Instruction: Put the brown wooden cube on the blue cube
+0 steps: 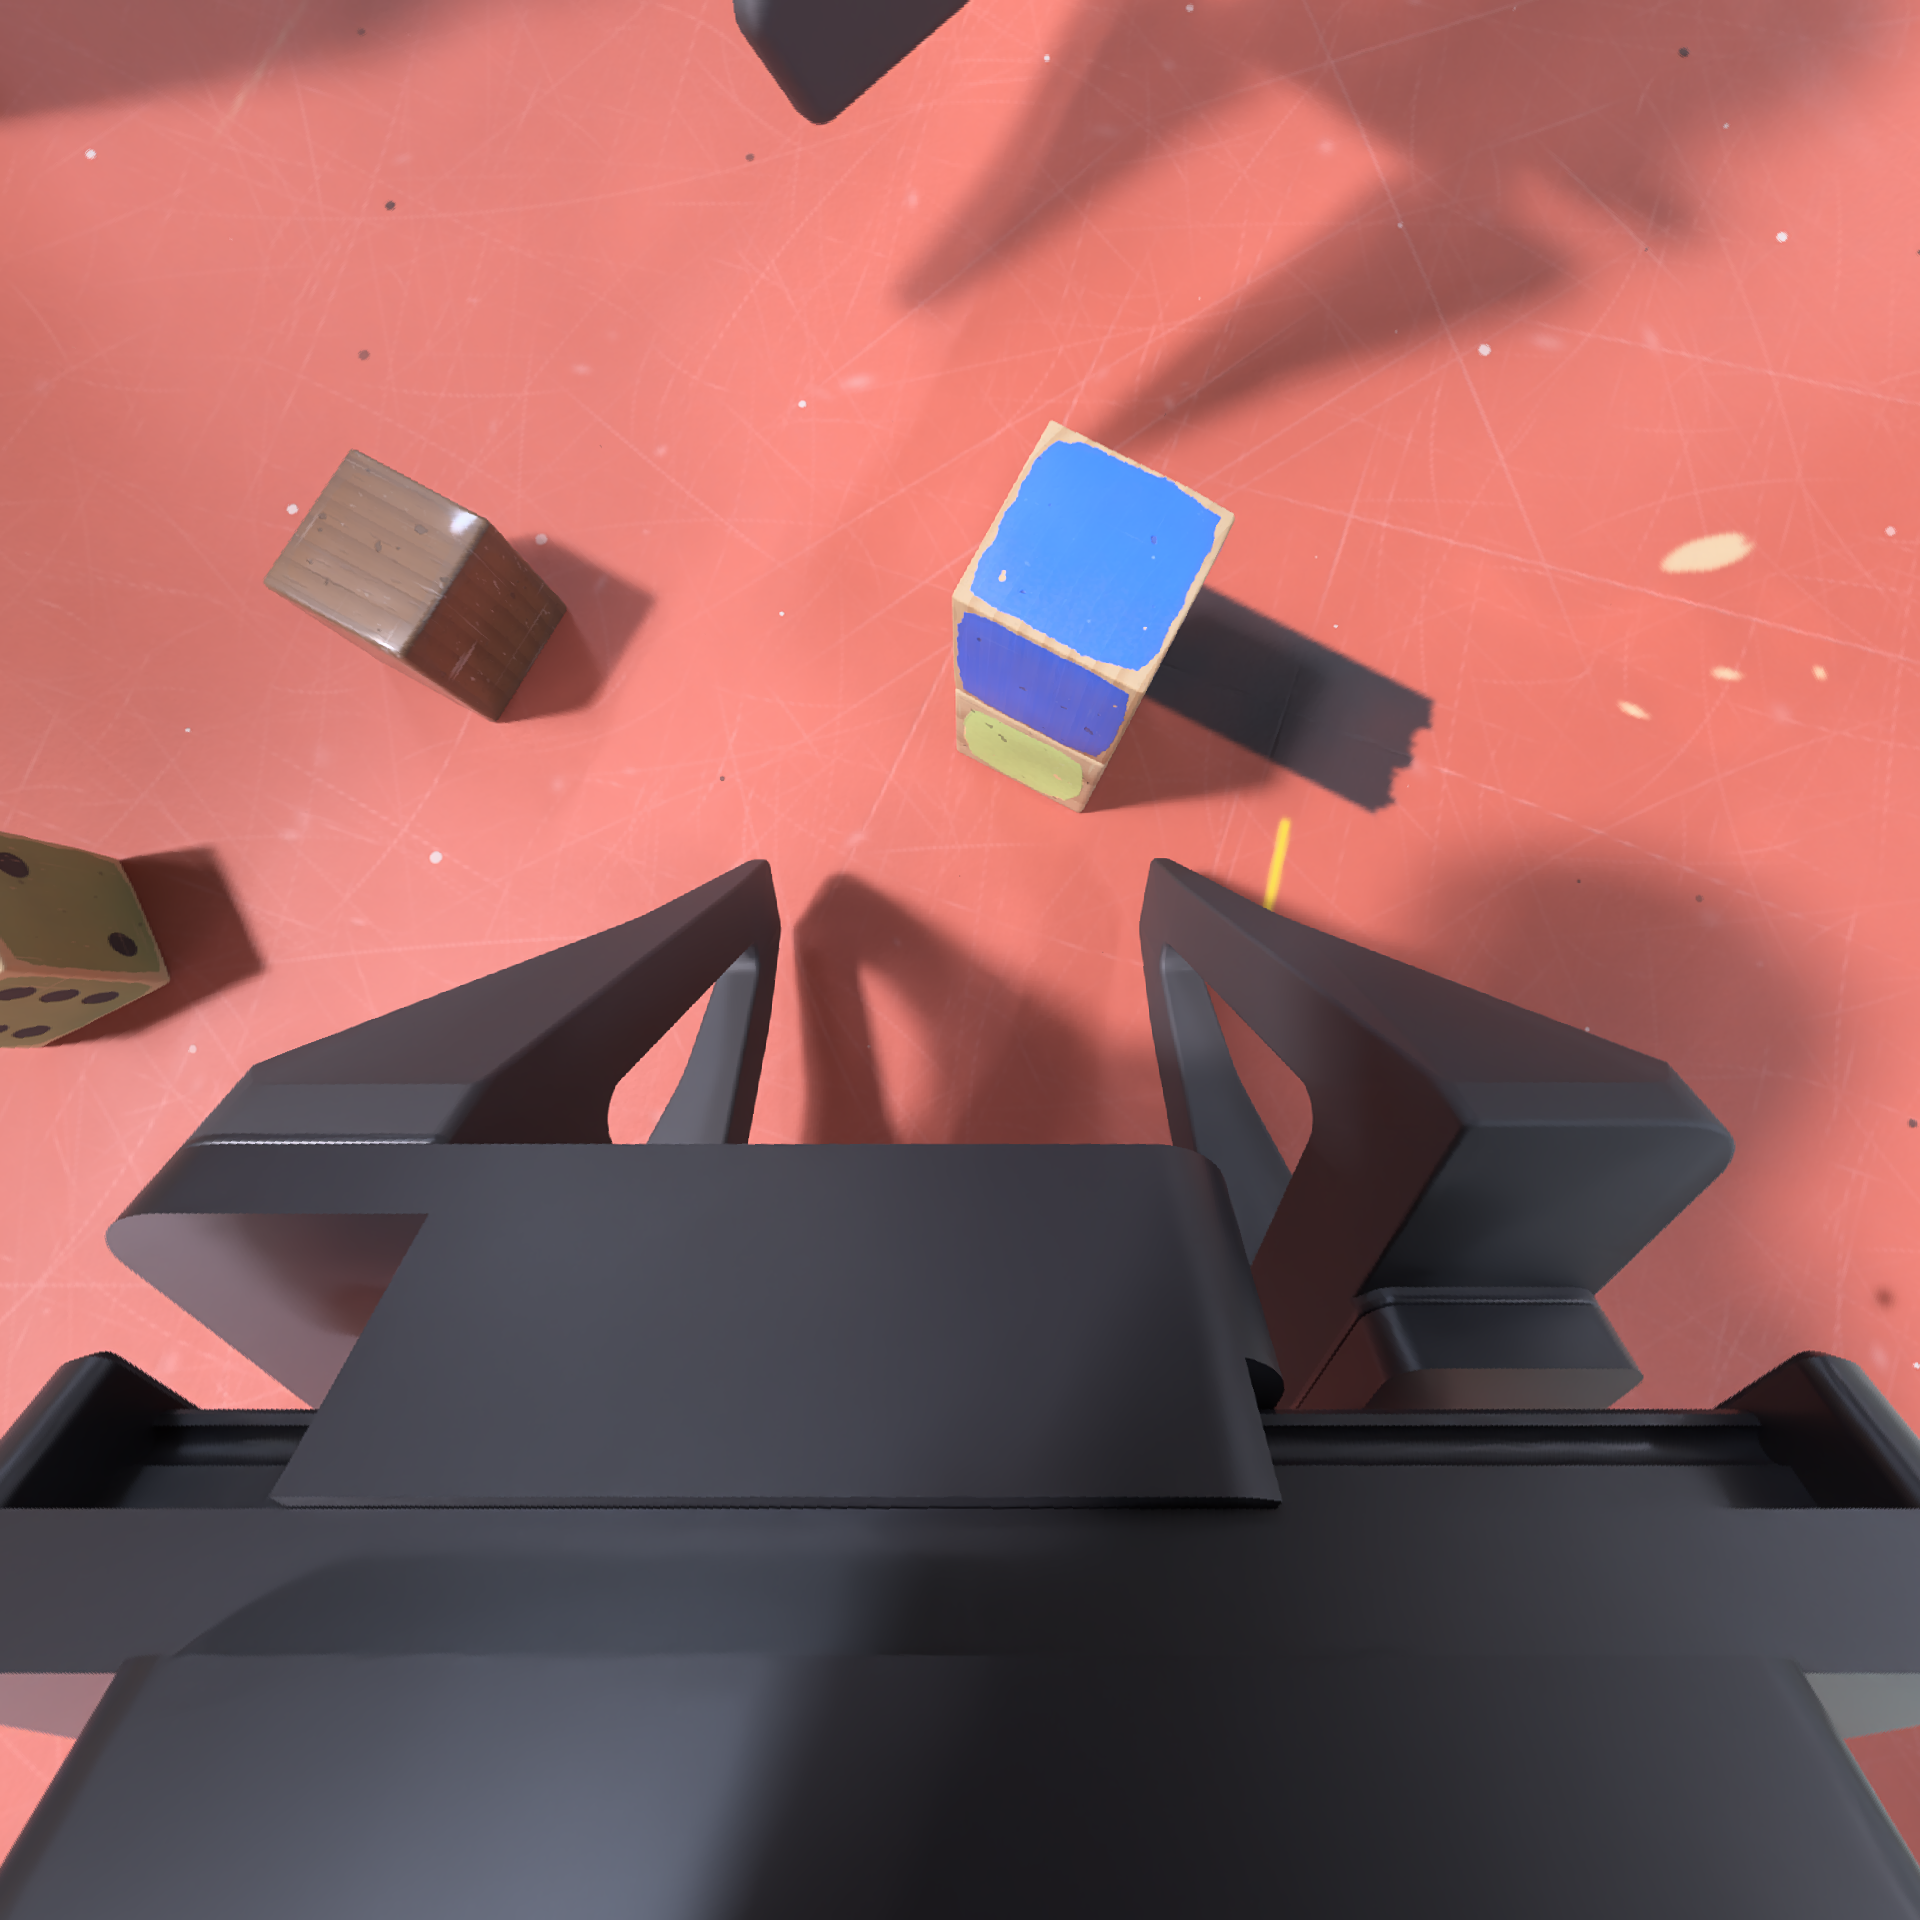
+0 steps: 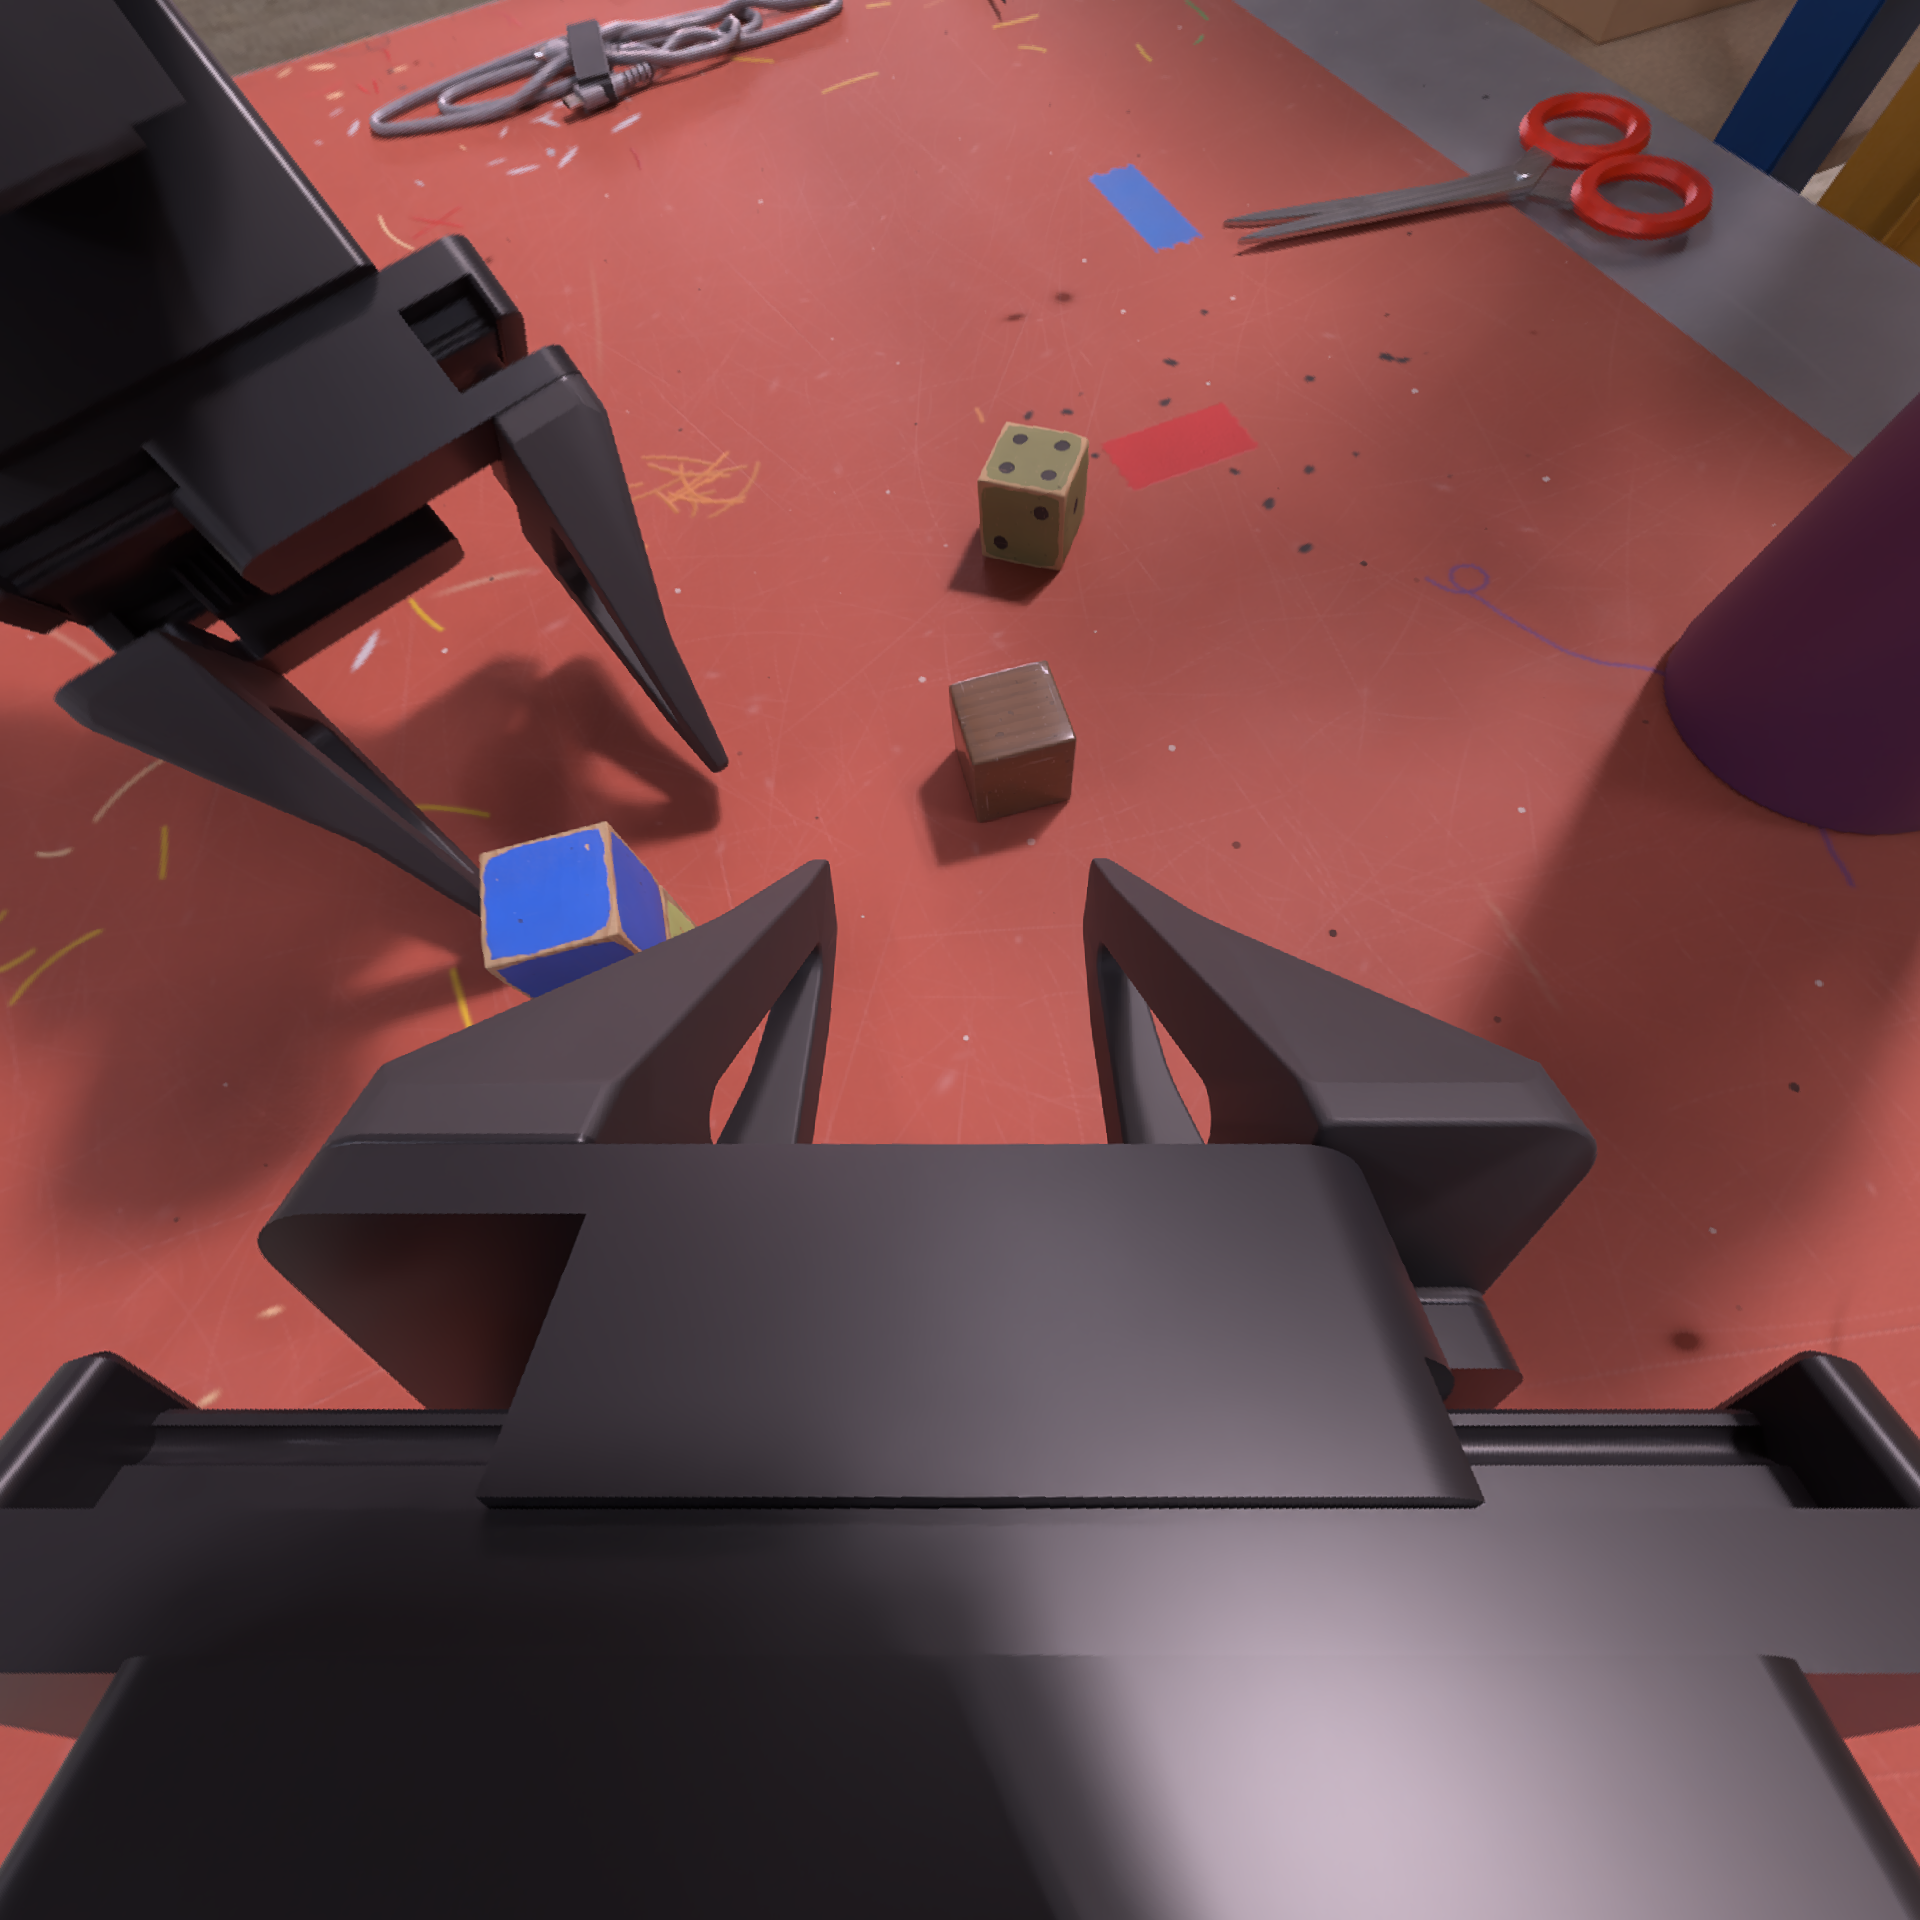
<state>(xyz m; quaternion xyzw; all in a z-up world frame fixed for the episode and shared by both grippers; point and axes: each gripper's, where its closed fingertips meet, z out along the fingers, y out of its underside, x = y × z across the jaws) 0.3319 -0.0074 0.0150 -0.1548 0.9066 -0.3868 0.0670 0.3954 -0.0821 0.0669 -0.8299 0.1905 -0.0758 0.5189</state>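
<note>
The brown wooden cube [image 1: 416, 582] lies on the red mat, ahead and to the left of my left gripper [image 1: 961, 873], which is open and empty above the mat. The blue cube [image 1: 1091, 561] sits on a yellow-green cube [image 1: 1023, 767], just ahead and right of the left gripper. In the right wrist view the brown cube [image 2: 1010, 740] lies just ahead of my right gripper [image 2: 961, 873], which is open and empty. The blue cube [image 2: 566, 904] is at its left, partly hidden by the right gripper's left finger [image 2: 727, 966]. The left gripper [image 2: 597, 831] hovers beside it, open.
An olive die [image 2: 1031, 496] [image 1: 73, 935] lies beyond the brown cube. A dark purple cone [image 2: 1808, 675] stands at the right. Red-handled scissors [image 2: 1507, 182], a grey cable [image 2: 592, 68], and blue [image 2: 1143, 206] and red [image 2: 1179, 445] tape patches lie farther off on the mat.
</note>
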